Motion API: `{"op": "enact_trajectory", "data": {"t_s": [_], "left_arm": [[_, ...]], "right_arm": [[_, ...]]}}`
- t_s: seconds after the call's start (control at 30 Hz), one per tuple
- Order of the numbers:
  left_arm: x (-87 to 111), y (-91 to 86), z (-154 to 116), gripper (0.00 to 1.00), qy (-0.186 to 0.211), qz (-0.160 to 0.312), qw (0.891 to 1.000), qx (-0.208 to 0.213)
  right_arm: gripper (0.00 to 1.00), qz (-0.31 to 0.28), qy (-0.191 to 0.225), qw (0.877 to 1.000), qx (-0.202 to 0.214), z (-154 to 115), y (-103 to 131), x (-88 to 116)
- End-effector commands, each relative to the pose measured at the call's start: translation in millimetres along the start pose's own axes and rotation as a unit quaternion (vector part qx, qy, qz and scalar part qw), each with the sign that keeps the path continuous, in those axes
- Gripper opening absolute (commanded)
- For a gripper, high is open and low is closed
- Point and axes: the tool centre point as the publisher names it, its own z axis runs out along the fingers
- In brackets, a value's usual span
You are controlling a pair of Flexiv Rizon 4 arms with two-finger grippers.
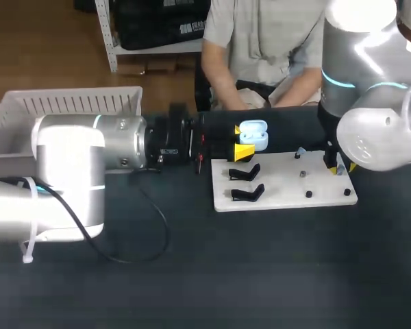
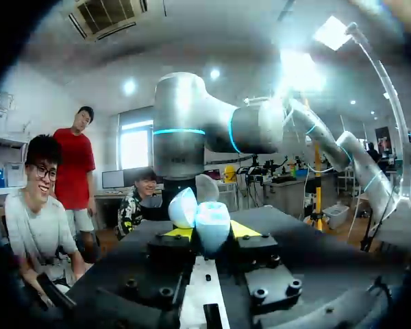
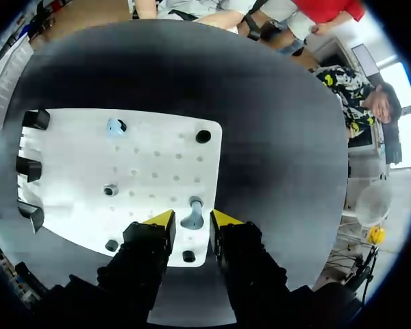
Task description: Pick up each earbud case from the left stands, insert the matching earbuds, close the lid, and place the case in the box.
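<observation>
The dark table [image 1: 192, 274] carried everything, with the left arm [image 1: 68, 178] stretched across it from the left and the right arm [image 1: 370, 103] hanging over its right part. The white box [image 1: 68, 103] stood at the table's far left corner, well apart from the work. The white board [image 1: 281, 186] lay in the middle, with empty black stands [image 1: 245, 172] at its left end. Above that end, the left gripper [image 2: 211, 232] had its fingers clamped on the pale case [image 1: 253, 135] from two sides, lid open. The right gripper [image 3: 192, 221] was down at the board's right end, its fingers apart and straddling a small grey-blue earbud [image 3: 192, 212] standing on its peg, with a slim gap showing on each side. A second, lighter earbud [image 3: 114, 127] sat further along the board, nearer the stands. The step in hand looked to be taking the first earbud. It would go best if the fingers closed evenly so neither pushed the bud sideways off its peg. They should grip it low enough to hold, yet leave its end free for the case. The lift should run straight up along the peg before any sideways travel. The left arm would do well to keep the case steady, its opening turned toward the incoming bud.
</observation>
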Motion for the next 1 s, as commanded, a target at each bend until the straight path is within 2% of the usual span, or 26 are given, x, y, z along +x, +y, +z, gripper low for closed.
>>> {"op": "enact_trajectory", "data": {"t_s": [0.03, 0.37, 0.43, 0.47, 0.5, 0.73, 1.0], "left_arm": [[0.8, 0.8, 0, 0.00, -0.001, 0.001, 1.000, 0.001], [0.8, 0.8, 0, 0.00, -0.001, 0.001, 1.000, 0.001], [0.8, 0.8, 0, 0.00, -0.001, 0.001, 1.000, 0.001], [0.8, 0.8, 0, 0.00, -0.001, 0.001, 1.000, 0.001], [0.8, 0.8, 0, 0.00, -0.001, 0.001, 1.000, 0.001], [0.8, 0.8, 0, 0.00, -0.001, 0.001, 1.000, 0.001], [0.8, 0.8, 0, 0.00, -0.001, 0.001, 1.000, 0.001]], "right_arm": [[0.32, 0.002, 0.000, 1.000, 0.001, 3, 0, -1], [0.25, 0.002, 0.003, 1.000, 0.005, 4, 1, -1], [0.15, 0.001, 0.003, 1.000, 0.006, 5, 1, -2], [0.03, 0.001, 0.003, 1.000, 0.007, 5, 1, -2], [0.00, 0.001, 0.003, 1.000, 0.008, 5, 1, -2], [0.00, 0.000, 0.004, 1.000, 0.008, 0, 2, -1], [0.00, 0.006, -0.006, 1.000, 0.017, -20, 2, 6]]}}
